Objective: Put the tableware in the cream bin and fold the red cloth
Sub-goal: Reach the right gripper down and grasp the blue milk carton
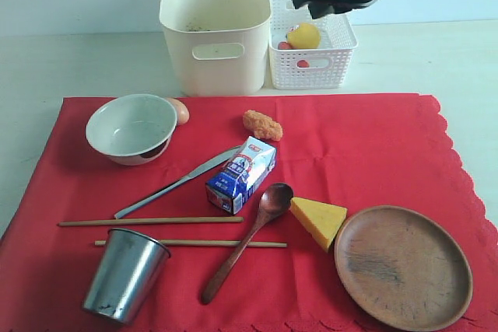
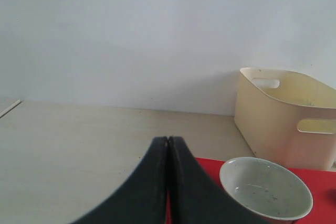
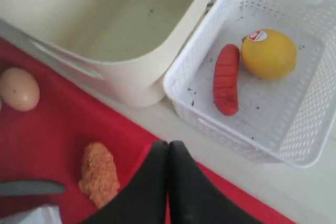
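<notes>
Both pairs of fingers are pressed together and pinch nothing. The right gripper (image 3: 168,148) hangs in the air near the white lattice basket (image 1: 311,74), which holds a lemon (image 1: 303,35) and a red sausage (image 3: 227,80). Just beside the basket stands the cream bin (image 1: 222,68), with no tableware inside it. The left gripper (image 2: 168,145) is raised by the far left edge of the red cloth (image 1: 366,153), close to the pale bowl (image 2: 265,190).

All the tableware lies on the cloth, which is spread flat. The bowl stands at the far left with an egg (image 1: 180,110) touching its rim. A fried nugget (image 1: 262,124) lies near the middle. The knife (image 1: 179,183) runs slantwise up to the milk carton (image 1: 241,175). Two chopsticks (image 1: 148,221) lie nearly parallel below, and the wooden spoon (image 1: 247,239) crosses the nearer one. The steel cup (image 1: 124,274) lies on its side at the near left, touching that chopstick's end. A cheese wedge (image 1: 317,219) lies between the spoon's bowl and the brown plate (image 1: 402,266).
</notes>
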`<state>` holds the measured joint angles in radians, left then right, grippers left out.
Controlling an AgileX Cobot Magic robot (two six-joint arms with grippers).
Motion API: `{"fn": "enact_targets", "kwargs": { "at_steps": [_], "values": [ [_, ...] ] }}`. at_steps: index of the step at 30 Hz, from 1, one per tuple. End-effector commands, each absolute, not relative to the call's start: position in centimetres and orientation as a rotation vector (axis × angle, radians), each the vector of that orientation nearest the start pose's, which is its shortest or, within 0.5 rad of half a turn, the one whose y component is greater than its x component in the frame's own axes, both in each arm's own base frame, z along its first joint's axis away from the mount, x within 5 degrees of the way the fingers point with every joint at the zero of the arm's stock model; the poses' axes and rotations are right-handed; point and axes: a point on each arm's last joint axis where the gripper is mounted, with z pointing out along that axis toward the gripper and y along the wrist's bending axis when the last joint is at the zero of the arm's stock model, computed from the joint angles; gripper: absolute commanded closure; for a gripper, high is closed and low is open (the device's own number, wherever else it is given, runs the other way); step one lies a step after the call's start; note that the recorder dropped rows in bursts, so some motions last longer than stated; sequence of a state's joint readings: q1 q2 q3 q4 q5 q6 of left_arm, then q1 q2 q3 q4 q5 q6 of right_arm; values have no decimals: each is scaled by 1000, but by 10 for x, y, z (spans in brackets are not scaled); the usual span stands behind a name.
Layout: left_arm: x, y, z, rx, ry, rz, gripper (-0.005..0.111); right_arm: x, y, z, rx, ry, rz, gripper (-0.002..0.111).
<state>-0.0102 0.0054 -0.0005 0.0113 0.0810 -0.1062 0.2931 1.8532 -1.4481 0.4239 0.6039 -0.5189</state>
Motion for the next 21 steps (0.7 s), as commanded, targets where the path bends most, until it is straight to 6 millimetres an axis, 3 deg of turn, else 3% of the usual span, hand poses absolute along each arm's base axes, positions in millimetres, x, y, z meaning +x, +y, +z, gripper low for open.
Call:
{"fn": "enact_targets", "kwargs": {
  "at_steps": [1, 12, 16, 21],
  "values": [
    [56, -1, 206, -70, 1563, -86, 104, 363, 156, 256, -964, 2291, 299, 108],
    [56, -1, 206, -70, 1563, -86, 104, 309, 223, 231, -1826, 1961, 334, 108],
    [56, -1, 206, -70, 1563, -86, 104, 306, 237, 216, -1937, 1889, 251, 106],
    [56, -1, 206, -70, 1563, -86, 104, 306, 255, 201, -1971, 1816, 166, 82]
  ]
}}
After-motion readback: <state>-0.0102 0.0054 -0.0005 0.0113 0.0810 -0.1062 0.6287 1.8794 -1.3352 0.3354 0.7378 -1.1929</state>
